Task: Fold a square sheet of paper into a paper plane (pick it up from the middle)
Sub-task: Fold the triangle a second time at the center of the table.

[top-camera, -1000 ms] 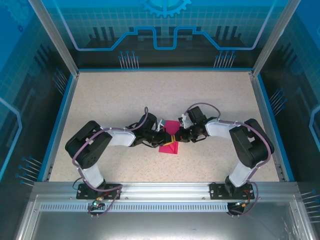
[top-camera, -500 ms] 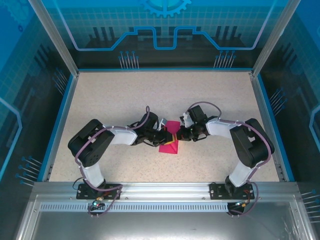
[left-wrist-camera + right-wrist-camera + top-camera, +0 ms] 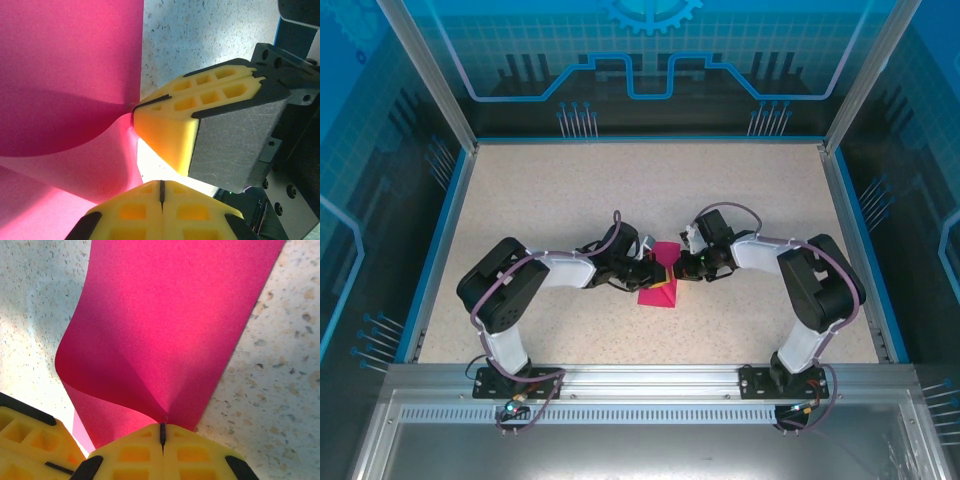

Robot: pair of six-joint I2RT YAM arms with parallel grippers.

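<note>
With the right gripper (image 3: pixel 162 426), jaws pressed shut, pinches the pink paper (image 3: pixel 165 315) at a puckered point where soft bends in the sheet meet. Rests the left gripper (image 3: pixel 161 184) almost tip to tip beside it, jaws likewise closed, yellow fingers (image 3: pixel 132 212) against the sheet's lower flap; cannot tell whether any paper is caught between them. Holds the paper at the middle of the speckled table (image 3: pixel 570 190), between the two wrists, one side rolled over in a loose curl, the far part spread out toward the back of the table.
</note>
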